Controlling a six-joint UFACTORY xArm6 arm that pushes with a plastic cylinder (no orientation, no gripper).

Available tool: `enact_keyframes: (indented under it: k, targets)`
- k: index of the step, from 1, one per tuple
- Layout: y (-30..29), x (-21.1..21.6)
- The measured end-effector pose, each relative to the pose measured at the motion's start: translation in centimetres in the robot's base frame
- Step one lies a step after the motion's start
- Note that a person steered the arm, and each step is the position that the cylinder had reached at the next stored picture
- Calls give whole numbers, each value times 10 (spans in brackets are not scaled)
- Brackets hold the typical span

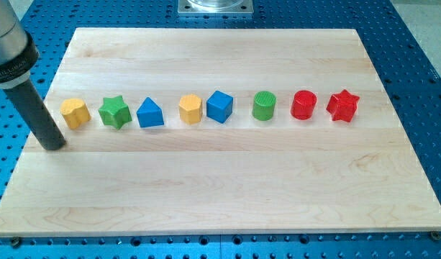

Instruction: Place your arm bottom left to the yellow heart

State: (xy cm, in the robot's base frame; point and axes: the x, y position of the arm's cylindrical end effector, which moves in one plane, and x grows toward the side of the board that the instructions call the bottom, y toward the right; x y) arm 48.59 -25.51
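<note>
The yellow heart (74,113) lies at the left end of a row of blocks on the wooden board (220,180). My tip (54,146) rests on the board just below and to the left of the yellow heart, a small gap apart from it. The dark rod rises from the tip toward the view's top left corner.
To the right of the heart, in one row: a green star (114,111), a blue triangle block (149,114), a yellow hexagon (191,109), a blue cube (219,106), a green cylinder (264,106), a red cylinder (303,105), a red star (342,106). Blue perforated table surrounds the board.
</note>
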Motion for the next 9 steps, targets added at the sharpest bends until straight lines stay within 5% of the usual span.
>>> enact_keyframes:
  k: [9]
  targets:
    - [-19,15]
